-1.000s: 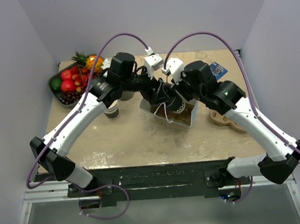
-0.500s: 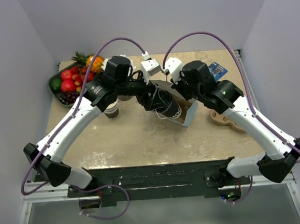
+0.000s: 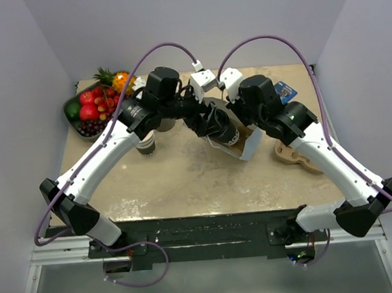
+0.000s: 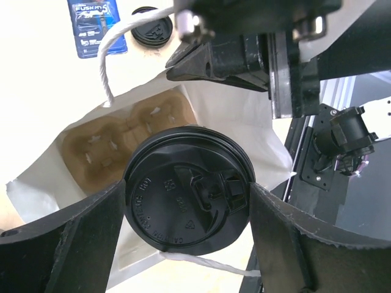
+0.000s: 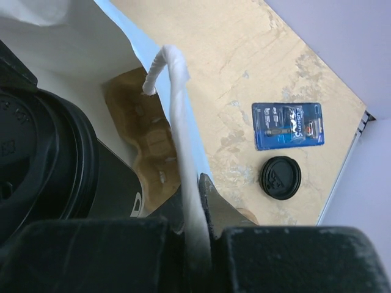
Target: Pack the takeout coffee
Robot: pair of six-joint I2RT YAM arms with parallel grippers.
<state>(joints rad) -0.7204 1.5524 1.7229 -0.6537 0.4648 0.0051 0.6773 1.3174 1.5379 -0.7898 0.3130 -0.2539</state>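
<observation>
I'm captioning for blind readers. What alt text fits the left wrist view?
The left gripper holds the takeout coffee, seen as its round black plastic lid, at the mouth of an open white paper bag with a brown cardboard cup carrier inside. The right gripper holds the bag's white handle; a blue packet and spare black lid lie on the beige table.

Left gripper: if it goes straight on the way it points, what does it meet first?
The left gripper holds the takeout coffee at the white bag mouth. Straight ahead, the cup would probably meet the brown cardboard carrier at the bag's bottom first; depth is unclear.
</observation>
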